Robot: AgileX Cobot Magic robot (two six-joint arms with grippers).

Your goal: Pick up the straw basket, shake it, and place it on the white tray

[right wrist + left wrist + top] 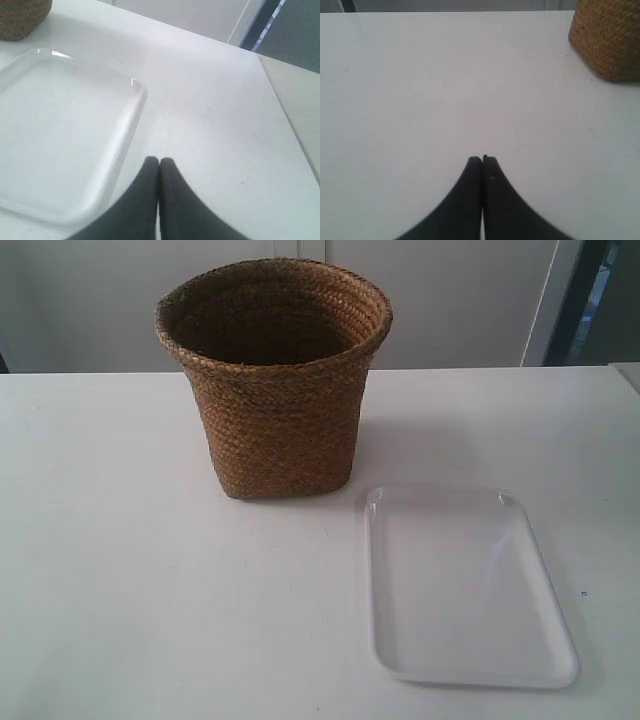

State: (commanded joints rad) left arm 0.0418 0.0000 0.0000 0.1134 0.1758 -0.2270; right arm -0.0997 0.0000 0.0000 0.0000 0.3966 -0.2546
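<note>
White tabletop [120, 590] fills most of the exterior view, with a pale wall [450, 300] behind its far edge. On it stands the straw basket [275, 390], upright, toward the far side and a little toward that view's left. It is brown braided straw, bucket-shaped, its round rim flaring outward over a thick plaited lip. The walls narrow down to a squarish base with softly rounded corners, and the inside looks dark and woven in rings. The white tray [465, 585] lies flat on the table nearer the camera and toward the exterior view's right. It is a glossy rectangle with rounded corners and a low raised rim, and its far corner is near the basket's base but apart from it. The left gripper [482, 159] points out over bare tabletop with its two dark fingers pressed together, only a hairline seam between them. The basket's lower corner shows well apart from it at the edge of the left wrist view. The right gripper [159, 160] is likewise closed tip against tip, gripping nothing, and sits over the table just beside the tray's long rim. The left gripper is clear of the table; whether the right gripper touches it cannot be told.
</note>
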